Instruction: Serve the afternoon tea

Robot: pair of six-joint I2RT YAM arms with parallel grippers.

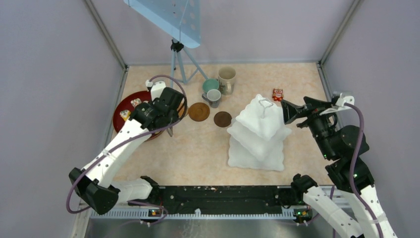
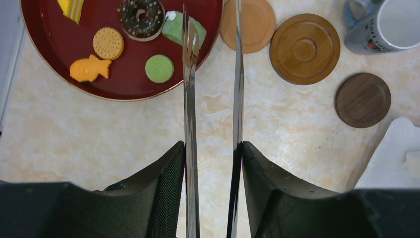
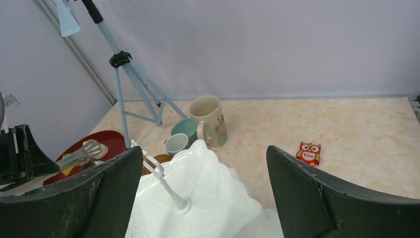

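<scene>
Toy cakes and cookies (image 2: 108,43) lie on a dark-red tray (image 2: 49,54) at the left edge of the worktop (image 1: 198,148). The white 3-tier stand (image 1: 260,129) sits toward the right edge. Three coasters (image 2: 304,48) lie btwn tray and stand, w/ three mugs (image 1: 227,79) grouped nearer the far edge. The left end effector (image 2: 213,148) pinches metal tongs (image 2: 189,99), tips over the tray. The right end effector (image 1: 287,113) hangs spread wide by the stand's top tier.

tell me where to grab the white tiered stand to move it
Probably by the thin wire handle rising from the centre of the top tier of the white stand. Come from above and close the right gripper across its stem; the square tiers look too wide and flat to pinch.
</scene>
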